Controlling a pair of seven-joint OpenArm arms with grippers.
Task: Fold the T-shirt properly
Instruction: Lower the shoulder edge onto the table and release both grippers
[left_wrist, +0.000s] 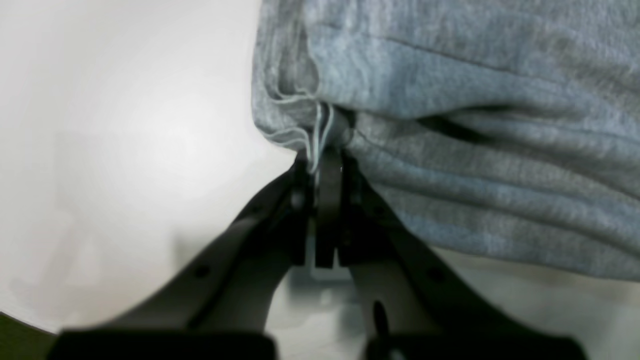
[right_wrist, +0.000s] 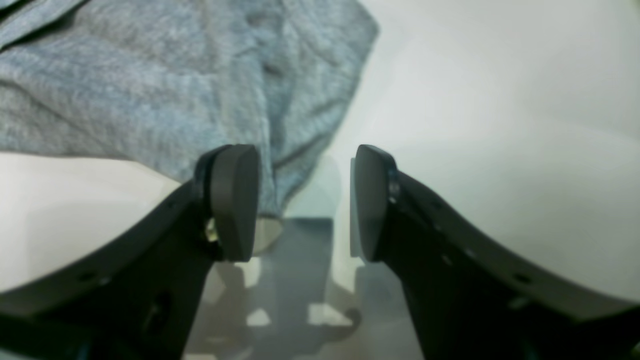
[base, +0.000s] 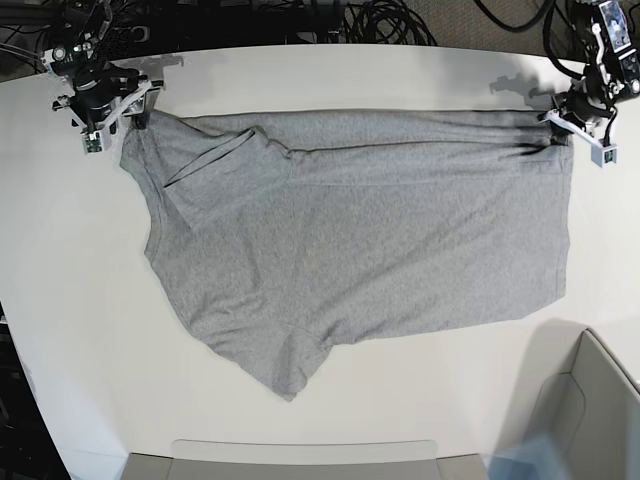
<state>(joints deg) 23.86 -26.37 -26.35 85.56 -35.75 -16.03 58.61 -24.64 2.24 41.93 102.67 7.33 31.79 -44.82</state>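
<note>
The left hand (left_wrist: 327, 155) is pressed together on a bunched corner of the T-shirt (base: 360, 240), with a few loose pale threads dangling right at the pinch. You can't really see how much cloth is inside the grip, since the dark fingers cover it and the whole wrist view is soft and blurry. In the base view that hand sits at the far right corner of the shirt, and it's mostly lost under white brackets and cables.

The right hand (right_wrist: 305, 200) is spread wide, pads apart with nothing between them. One rounded black pad (right_wrist: 235, 200) sits just in front of the shirt's edge, and I can't tell if it's actually touching the fabric or just hovering near it. In the base view this hand is over at the far left corner, also half buried in its own hardware.

The shirt itself is heather grey, soft-looking knit, lying spread out sideways on the white bench (base: 60, 330). Its far edge runs fairly straight between the two hands, with ridged folds bunching near the left hand. One sleeve is flopped over near the right hand, the other pokes out toward the near edge as a point. No lettering shows, only the plain side.

A light grey bin (base: 590, 420) is cut off at the near right corner, and a tangle of black cables (base: 390, 20) lies past the far edge.
</note>
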